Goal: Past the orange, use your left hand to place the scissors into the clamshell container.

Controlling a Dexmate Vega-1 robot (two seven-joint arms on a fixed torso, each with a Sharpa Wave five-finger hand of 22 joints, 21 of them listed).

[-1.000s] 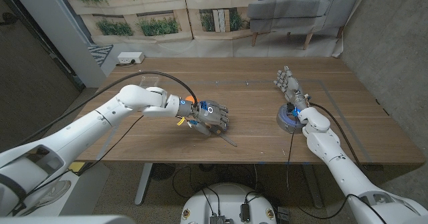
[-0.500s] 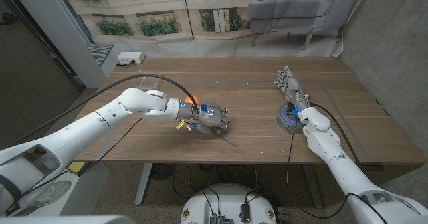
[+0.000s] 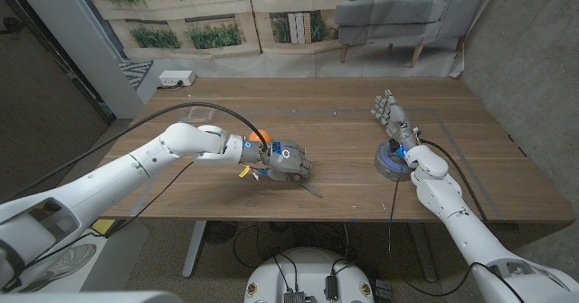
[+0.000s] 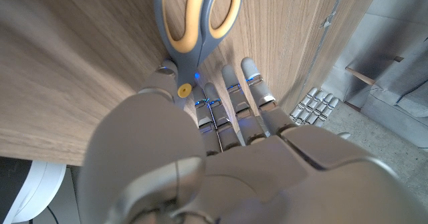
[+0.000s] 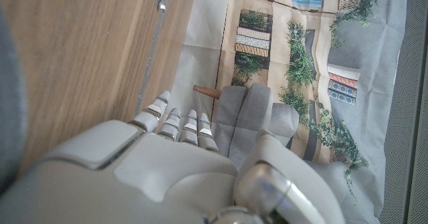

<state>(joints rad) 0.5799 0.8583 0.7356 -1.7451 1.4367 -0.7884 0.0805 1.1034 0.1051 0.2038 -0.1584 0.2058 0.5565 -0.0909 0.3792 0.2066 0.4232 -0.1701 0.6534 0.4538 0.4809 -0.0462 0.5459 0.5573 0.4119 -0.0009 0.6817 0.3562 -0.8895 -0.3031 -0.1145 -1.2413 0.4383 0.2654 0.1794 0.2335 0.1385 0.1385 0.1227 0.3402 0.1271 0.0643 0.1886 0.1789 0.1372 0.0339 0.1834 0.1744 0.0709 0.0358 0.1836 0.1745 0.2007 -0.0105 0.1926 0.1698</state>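
The scissors (image 4: 199, 17) have grey and yellow handle loops that stick out past my left hand's fingers (image 4: 231, 93). My left hand (image 3: 288, 161) closes over their middle, close above the table's front centre. The yellow handle (image 3: 244, 169) shows at one side and the blades are hidden by my hand. The orange (image 3: 261, 138) sits just behind my left wrist. The clear clamshell container (image 3: 201, 115) lies further back on the left, beyond the forearm. My right hand (image 3: 391, 113) stands upright at the right, fingers apart, holding nothing.
A round grey and blue object (image 3: 389, 161) sits under my right wrist. A white power strip (image 3: 176, 79) lies at the back left corner. A cable arcs over my left forearm (image 3: 181, 108). The table's front edge (image 3: 298, 220) runs close below my left hand.
My left hand has barely moved. The right arm has stayed still.
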